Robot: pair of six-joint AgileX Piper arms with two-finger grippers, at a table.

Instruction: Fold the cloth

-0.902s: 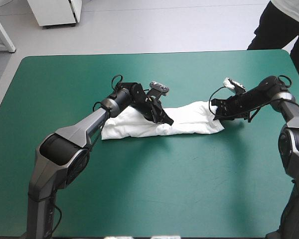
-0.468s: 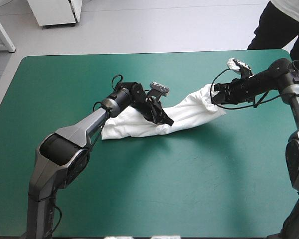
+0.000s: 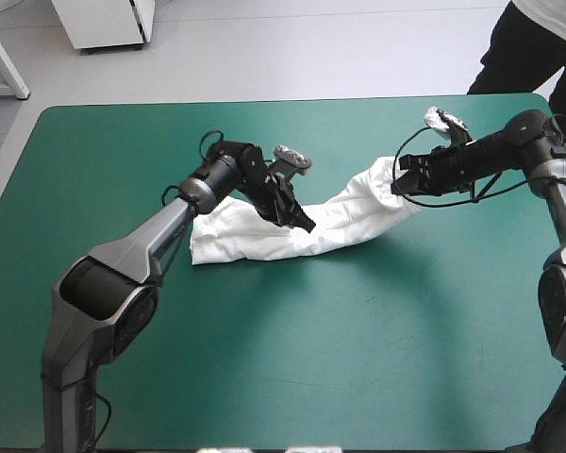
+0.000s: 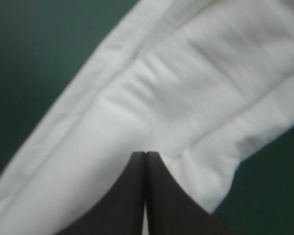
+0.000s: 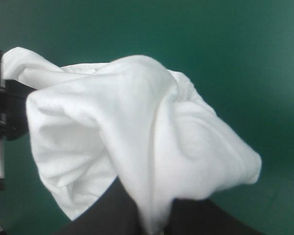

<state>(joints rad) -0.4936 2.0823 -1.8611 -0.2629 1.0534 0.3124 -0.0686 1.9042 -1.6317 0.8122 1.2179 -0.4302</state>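
The T-shirt (image 3: 250, 241) lies as 1 long narrow band a little toward 12 o'clock from the middle of the teal-green surface (image 3: 358, 359). Its low end sits flat toward 8 o'clock and its other end rises toward 2 o'clock. The right pincer (image 3: 398, 184) is clamped on that 2 o'clock end and holds it clear of the surface. In the right wrist view the white fabric drapes in loose folds over the black fingers, hiding the tips. The left pincer (image 3: 300, 223) is at the band's middle, above the edge facing 6 o'clock. In the left wrist view its 2 fingers are drawn together into 1 pointed arch with a thin pale sliver between them, and the cloth puckers just beside the tip. I judge from this that it is shut above the shirt rather than pinching a ply of it. The step in hand looks like the crosswise fold: the band's width is already reduced, and 1 end is raised to be laid over the other. The next move would call for the right pincer to carry its end toward 8 o'clock, over the left pincer's line, high enough that the hanging fabric does not drag. The left pincer should move clear to the left while the end is laid over, so the lower layer is not pulled askew.
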